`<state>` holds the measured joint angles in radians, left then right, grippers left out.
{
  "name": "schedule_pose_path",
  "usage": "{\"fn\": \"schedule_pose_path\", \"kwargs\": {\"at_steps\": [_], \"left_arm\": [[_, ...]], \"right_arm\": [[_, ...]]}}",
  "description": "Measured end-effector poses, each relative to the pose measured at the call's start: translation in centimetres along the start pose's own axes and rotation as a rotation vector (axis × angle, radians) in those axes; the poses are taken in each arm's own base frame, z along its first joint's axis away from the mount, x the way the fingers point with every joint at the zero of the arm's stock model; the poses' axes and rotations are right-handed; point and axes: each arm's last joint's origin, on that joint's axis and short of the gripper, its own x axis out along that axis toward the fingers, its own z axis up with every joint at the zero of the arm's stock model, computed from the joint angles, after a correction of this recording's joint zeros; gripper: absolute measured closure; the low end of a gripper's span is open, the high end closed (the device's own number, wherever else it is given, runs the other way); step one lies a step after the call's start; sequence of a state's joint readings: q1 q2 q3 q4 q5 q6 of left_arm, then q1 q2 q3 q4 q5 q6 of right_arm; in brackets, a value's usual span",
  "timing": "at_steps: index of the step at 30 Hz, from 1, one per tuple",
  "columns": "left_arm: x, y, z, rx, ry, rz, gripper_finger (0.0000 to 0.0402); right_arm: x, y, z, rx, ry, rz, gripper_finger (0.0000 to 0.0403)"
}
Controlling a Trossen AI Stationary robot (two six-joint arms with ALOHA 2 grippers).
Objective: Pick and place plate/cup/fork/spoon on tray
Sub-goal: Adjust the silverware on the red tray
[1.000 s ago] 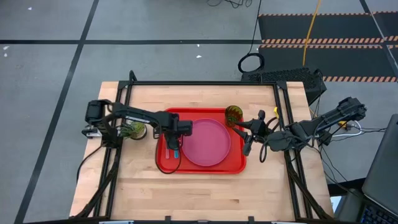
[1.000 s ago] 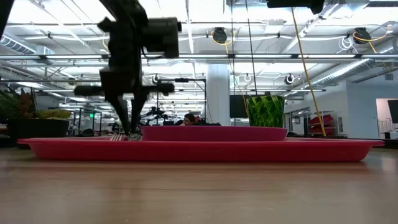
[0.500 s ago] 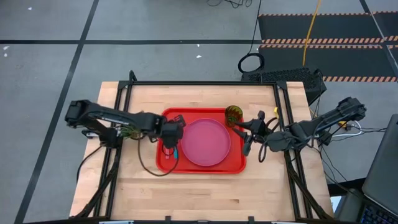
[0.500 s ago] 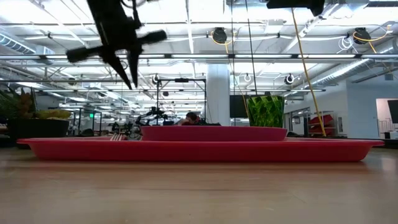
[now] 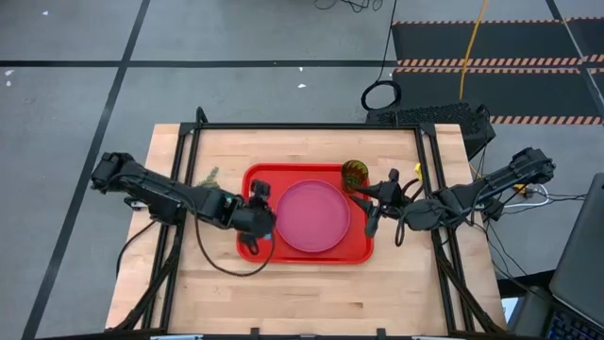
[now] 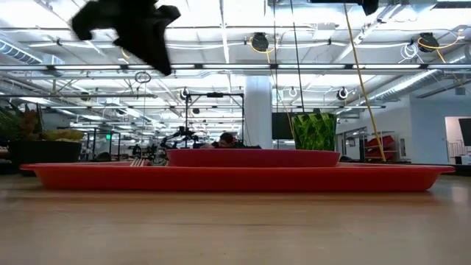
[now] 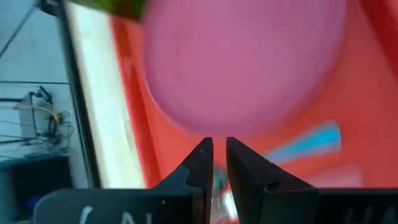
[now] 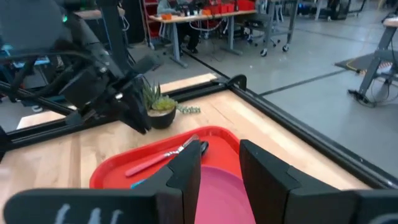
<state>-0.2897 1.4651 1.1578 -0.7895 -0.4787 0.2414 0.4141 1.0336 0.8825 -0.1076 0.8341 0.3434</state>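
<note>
Tray (image 5: 307, 247), red and rectangular, lies on the middle of the wooden tabletop (image 5: 311, 288), a little toward its far edge. Inside it the pink plate (image 5: 312, 216) fills the centre, flat on the tray floor. The green cup (image 5: 355, 174) stands upright in the tray's far right corner, just beside the plate's rim; in the low view it rises above the plate (image 6: 254, 157) at the right (image 6: 314, 131). The fork (image 8: 163, 157) and the spoon (image 8: 200, 147) lie side by side on the tray's left strip, between the plate and the left rim. In the right wrist view the fork's pink handle runs along the tray with its tines next to the spoon's dark bowl. The spoon's blue handle shows in the left wrist view (image 7: 305, 142).

Left hand (image 5: 258, 223) hangs over the tray's left part, above the near end of the cutlery, raised off it. Its fingers (image 7: 202, 165) are clenched nearly together with only a thin slit between them, and they grip nothing. Right hand (image 5: 370, 227) sits by the tray's right rim, near the cup, with its fingers (image 8: 186, 171) spread apart and nothing between them. A small potted plant (image 8: 158, 112) stands on the tabletop beyond the tray's left side.
</note>
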Motion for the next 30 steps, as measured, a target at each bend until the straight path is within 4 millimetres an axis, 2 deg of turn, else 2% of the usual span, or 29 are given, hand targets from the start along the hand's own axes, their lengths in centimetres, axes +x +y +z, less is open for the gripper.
{"fn": "schedule_pose_path", "kwargs": {"at_steps": [5, 10, 16, 23, 30], "left_arm": [[0.0, 0.8, 1.7, -0.257, -0.168, 0.037, 0.0353], [-0.1, 1.0, 1.7, -0.406, -0.174, 0.083, 0.0353], [-0.1, 1.5, 0.0, -0.548, -0.04, 0.3, 0.0353], [0.8, 3.3, -2.6, -0.811, 0.125, 0.35, 0.0353], [2.6, 4.3, -4.8, -0.949, 0.224, 0.371, 0.0353]], "right_arm": [[0.0, 0.1, 0.4, -0.059, -0.033, 0.007, 0.0297], [0.2, 0.1, 0.9, -0.136, -0.068, 0.003, 0.0297], [0.7, -0.4, 1.7, -0.193, -0.106, 0.007, 0.0297], [1.6, -0.9, 2.4, -0.262, -0.14, 0.11, 0.0297], [2.0, -1.5, 2.3, -0.358, -0.12, 0.078, 0.0297]]}}
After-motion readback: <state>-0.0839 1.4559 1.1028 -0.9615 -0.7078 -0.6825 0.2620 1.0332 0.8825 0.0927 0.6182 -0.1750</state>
